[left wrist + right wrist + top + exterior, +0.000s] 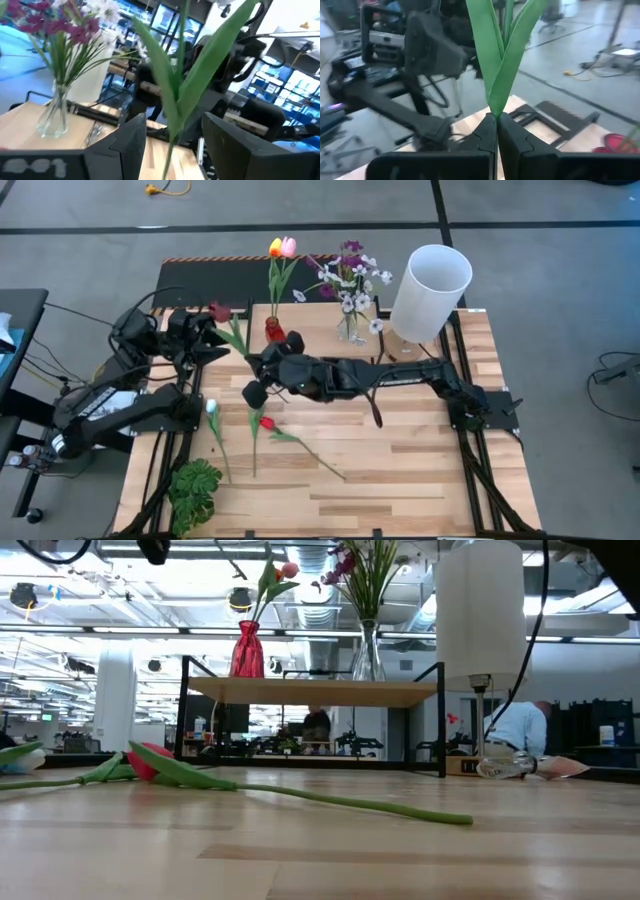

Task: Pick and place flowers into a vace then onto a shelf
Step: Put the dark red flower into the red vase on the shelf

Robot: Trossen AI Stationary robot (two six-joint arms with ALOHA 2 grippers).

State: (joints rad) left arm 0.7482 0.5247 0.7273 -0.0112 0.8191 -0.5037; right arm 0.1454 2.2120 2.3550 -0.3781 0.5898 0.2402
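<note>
My right gripper [252, 362] reaches across from the table's right and is shut on a dark maroon tulip [220, 311], held above the table in front of the shelf [330, 340]. My left gripper [210, 345] is open, and its fingers [131, 137] stand on either side of the tulip's stem [172, 130] without visibly touching it. A white tulip [212, 408] and a red tulip [266, 423] lie flat on the table. On the shelf, a red vase [273, 330] holds orange and pink tulips. A glass vase [350, 328] there holds purple and white blossoms. My right gripper pinches the maroon tulip's stem just below its long leaves [496, 107], between the two shut fingertips [485, 132], coming roughly level from the table's right. The flower is lifted clear of the table, and its blossom [220, 311] points toward the far left.
A tall white cylinder lamp [430, 290] stands at the shelf's right end. A flowerless green leafy plant [195, 492] lies at the near left corner. In the low view the red tulip's long stem [350, 802] stretches across the table. Bare wood [430, 470] lies near right.
</note>
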